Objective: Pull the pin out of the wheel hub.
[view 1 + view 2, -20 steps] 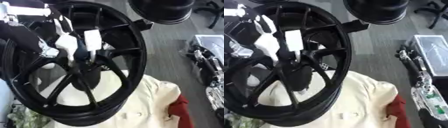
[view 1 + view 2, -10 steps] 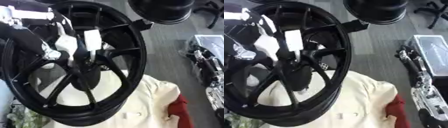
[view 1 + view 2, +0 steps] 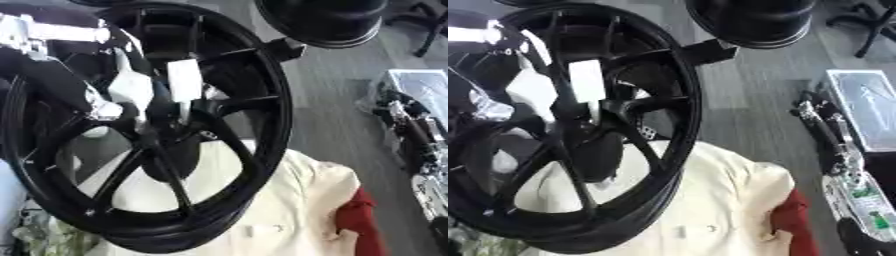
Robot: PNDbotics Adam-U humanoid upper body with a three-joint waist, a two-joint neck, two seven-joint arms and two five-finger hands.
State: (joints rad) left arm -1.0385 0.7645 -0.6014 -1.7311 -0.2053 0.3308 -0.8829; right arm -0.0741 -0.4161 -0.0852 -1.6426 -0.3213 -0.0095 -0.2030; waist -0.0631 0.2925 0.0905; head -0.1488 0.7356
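Observation:
A large black spoked wheel stands tilted and fills the left half of both views. My left arm comes in from the upper left, and my left hand sits at the hub in the wheel's middle. Its black and silver fingers are curled in towards the hub around a dark, bluish pin, which is mostly hidden between them. The hand is in front of part of the spokes. My right hand shows at the right edge of both views.
A cream cloth with a red piece beside it lies under the wheel. A black round object hangs at the top. A clear plastic box is at the right edge, on a grey floor.
My left hand stays at the hub with its fingers curled as before. The arm's silver part has shifted slightly right along the top left.

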